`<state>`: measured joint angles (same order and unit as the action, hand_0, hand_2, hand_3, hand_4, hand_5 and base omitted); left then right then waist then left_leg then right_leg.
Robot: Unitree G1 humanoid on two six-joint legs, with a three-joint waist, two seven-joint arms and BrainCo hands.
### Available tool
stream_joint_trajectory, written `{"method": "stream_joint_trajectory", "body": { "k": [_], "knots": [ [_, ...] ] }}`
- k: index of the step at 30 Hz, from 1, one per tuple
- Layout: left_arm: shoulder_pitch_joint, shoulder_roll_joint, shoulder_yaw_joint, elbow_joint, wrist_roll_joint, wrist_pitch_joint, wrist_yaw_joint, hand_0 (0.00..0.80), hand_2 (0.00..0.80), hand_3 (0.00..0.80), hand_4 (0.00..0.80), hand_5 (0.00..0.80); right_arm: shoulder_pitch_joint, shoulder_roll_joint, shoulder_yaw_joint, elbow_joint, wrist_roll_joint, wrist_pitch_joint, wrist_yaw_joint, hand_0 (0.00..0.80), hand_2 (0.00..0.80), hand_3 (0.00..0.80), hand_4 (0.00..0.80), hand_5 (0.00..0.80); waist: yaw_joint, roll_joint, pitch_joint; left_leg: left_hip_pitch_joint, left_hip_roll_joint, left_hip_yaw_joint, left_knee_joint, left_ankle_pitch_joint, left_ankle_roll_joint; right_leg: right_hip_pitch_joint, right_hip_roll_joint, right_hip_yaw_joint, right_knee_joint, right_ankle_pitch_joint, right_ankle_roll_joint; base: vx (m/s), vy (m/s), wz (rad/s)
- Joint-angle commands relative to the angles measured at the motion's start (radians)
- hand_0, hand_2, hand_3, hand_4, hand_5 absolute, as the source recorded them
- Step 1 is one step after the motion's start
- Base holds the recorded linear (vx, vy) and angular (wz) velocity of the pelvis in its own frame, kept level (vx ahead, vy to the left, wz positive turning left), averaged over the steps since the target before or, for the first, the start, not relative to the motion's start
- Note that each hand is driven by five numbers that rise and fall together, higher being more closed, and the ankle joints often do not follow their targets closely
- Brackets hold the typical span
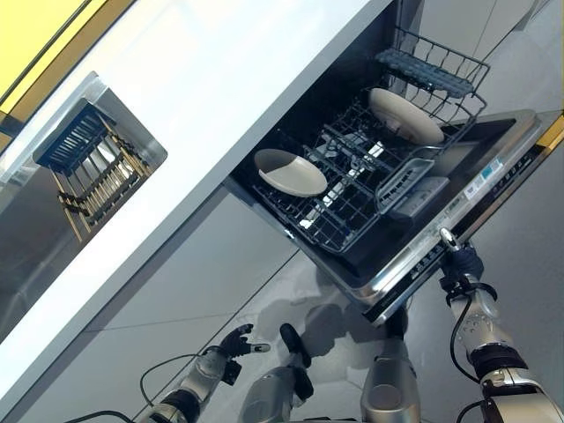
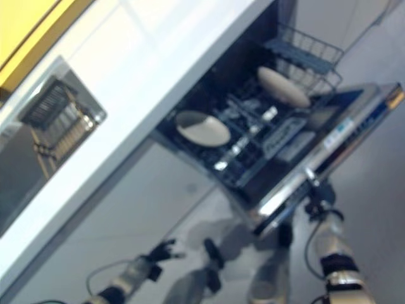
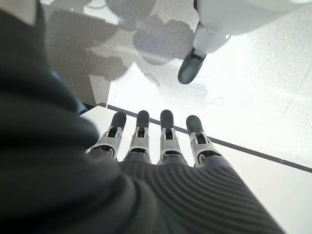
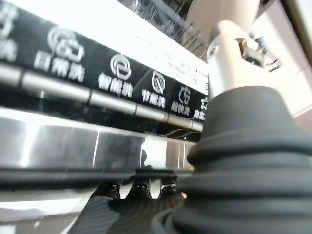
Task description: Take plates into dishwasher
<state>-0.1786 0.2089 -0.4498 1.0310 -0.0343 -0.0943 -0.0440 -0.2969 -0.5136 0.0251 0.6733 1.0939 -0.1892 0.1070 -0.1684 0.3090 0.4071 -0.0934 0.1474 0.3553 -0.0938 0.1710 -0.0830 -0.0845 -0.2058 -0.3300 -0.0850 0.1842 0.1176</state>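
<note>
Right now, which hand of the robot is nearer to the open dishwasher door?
The right hand: it is at the door front edge, fingers under the edge. The left hand hangs apart, low over the floor, holding nothing.

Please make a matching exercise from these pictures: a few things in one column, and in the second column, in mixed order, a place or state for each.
Things:
1. left hand
2. right hand
3. round plate
4. blue-topped basket

Places or states:
a. at the edge of the open dishwasher door
b. in the dishwasher rack
c. in the sink
d. low over the floor, empty

Pairs: 1-d, 2-a, 3-b, 4-c
</note>
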Motion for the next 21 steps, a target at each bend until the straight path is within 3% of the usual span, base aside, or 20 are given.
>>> {"method": "stream_joint_trajectory", "body": {
  "k": [1, 16, 21],
  "knots": [
    [-0.029, 0.089, -0.028, -0.027, 0.007, 0.001, 0.008, 0.0, 0.0, 0.0, 0.0, 0.0, -0.281, 0.161, 0.183, -0.275, -0.155, -0.015, 0.214, 0.0, 0.0, 0.0, 0.0, 0.0, 0.137, -0.13, -0.03, 0.024, 0.02, 0.016, 0.007, -0.006, -0.078, -0.045, -0.043, -0.054, 0.248, -0.234, -0.022, 0.039, 0.041, -0.03],
    [0.018, 0.11, 0.014, 0.019, 0.057, 0.039, 0.021, 0.0, 0.0, 0.0, 0.0, 0.0, -0.232, 0.233, 0.209, -0.455, -0.205, 0.008, 0.24, 0.0, 0.0, 0.0, 0.0, 0.0, 0.174, -0.253, -0.117, 0.073, 0.024, 0.01, 0.008, -0.04, -0.058, 0.081, -0.022, -0.079, 0.126, -0.167, 0.012, 0.08, 0.023, 0.05],
    [0.034, 0.111, 0.024, 0.03, 0.066, 0.042, 0.024, 0.0, 0.0, 0.0, 0.0, 0.0, -0.21, 0.234, 0.211, -0.476, -0.201, 0.012, 0.246, 0.0, 0.0, 0.0, 0.0, 0.0, 0.185, -0.275, -0.14, 0.089, 0.019, 0.004, 0.007, -0.054, -0.05, 0.114, -0.013, -0.082, 0.088, -0.149, 0.022, 0.088, 0.046, 0.08]
  ]
}}
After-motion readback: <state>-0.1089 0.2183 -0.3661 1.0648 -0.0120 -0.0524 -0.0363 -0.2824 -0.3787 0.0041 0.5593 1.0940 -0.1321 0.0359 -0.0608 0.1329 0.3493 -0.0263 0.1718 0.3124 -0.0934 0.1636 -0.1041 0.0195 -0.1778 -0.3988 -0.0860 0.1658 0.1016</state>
